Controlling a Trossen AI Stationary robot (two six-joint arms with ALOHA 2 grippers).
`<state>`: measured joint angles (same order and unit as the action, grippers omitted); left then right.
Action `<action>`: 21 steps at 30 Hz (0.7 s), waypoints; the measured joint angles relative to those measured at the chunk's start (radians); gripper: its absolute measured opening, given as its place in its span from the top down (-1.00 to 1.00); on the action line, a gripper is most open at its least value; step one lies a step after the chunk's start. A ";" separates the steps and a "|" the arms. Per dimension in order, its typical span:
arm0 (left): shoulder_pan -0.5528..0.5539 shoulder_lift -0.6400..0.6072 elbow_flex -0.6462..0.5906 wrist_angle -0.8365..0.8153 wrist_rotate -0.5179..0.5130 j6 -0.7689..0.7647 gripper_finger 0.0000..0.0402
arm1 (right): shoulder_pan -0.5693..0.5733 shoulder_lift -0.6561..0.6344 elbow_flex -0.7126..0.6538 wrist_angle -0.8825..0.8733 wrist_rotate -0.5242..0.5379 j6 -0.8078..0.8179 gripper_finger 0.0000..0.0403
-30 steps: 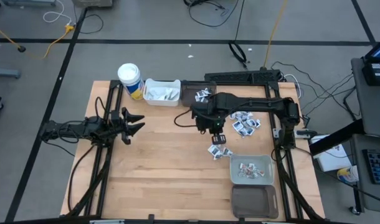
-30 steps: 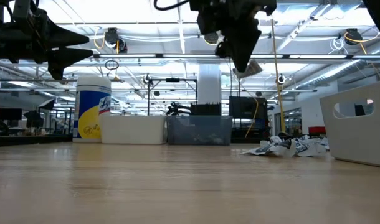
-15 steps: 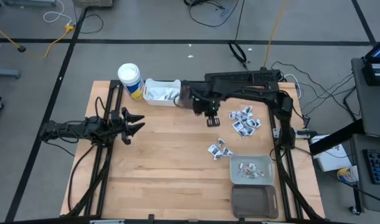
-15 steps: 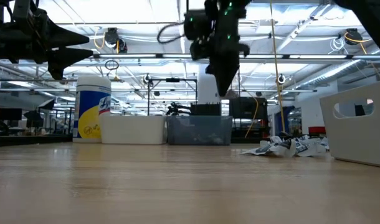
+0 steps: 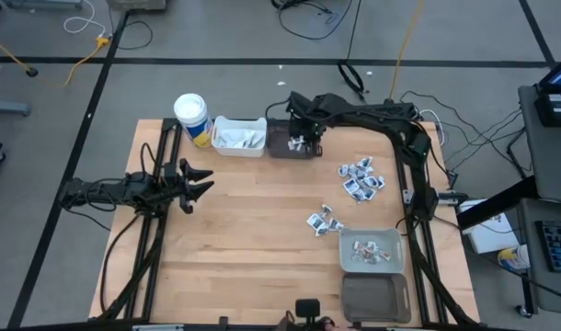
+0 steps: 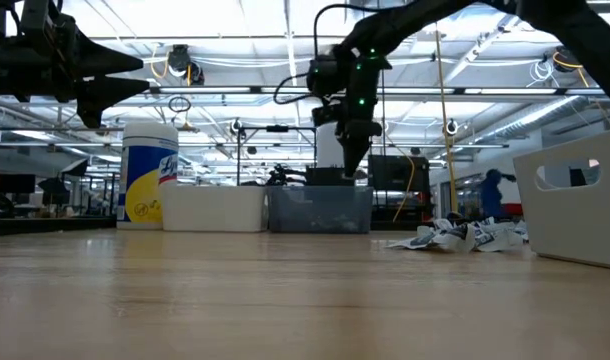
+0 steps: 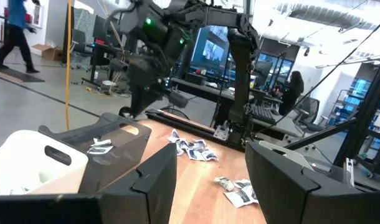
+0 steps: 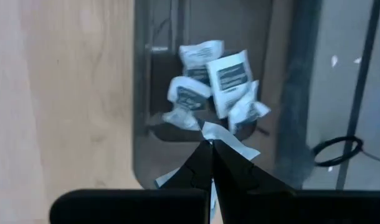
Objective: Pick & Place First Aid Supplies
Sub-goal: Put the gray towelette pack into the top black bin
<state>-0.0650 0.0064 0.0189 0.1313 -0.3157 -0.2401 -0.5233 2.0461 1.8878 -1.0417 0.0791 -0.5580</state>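
Dark bin [image 8: 154, 124] holds several white packets [image 8: 226, 73].

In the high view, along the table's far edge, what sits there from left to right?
White cup with yellow band → white bin → dark bin with the right gripper over it, its fingers shut on a packet → loose packets, slightly nearer.
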 joint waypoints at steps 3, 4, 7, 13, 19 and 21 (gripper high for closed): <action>0.000 0.000 0.000 0.000 0.000 0.000 0.03 | -0.009 0.010 0.004 0.012 -0.001 -0.025 1.00; 0.000 0.000 0.000 0.000 0.000 0.000 0.03 | -0.010 0.014 0.002 0.008 -0.003 -0.030 1.00; 0.000 0.000 0.000 0.000 0.000 0.000 0.03 | -0.008 0.016 0.000 0.017 -0.007 -0.047 1.00; 0.000 0.000 0.000 0.000 0.000 0.000 0.02 | -0.003 0.047 0.000 0.042 -0.051 -0.113 0.84; 0.000 0.000 0.000 0.000 0.000 0.000 0.03 | 0.009 0.073 0.000 0.061 -0.057 -0.087 0.59; 0.000 0.000 0.000 0.000 0.000 0.000 0.03 | 0.011 0.066 0.002 0.100 -0.048 -0.085 0.49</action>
<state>-0.0650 0.0067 0.0189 0.1314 -0.3157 -0.2401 -0.5125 2.1124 1.8900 -0.9422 0.0307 -0.6429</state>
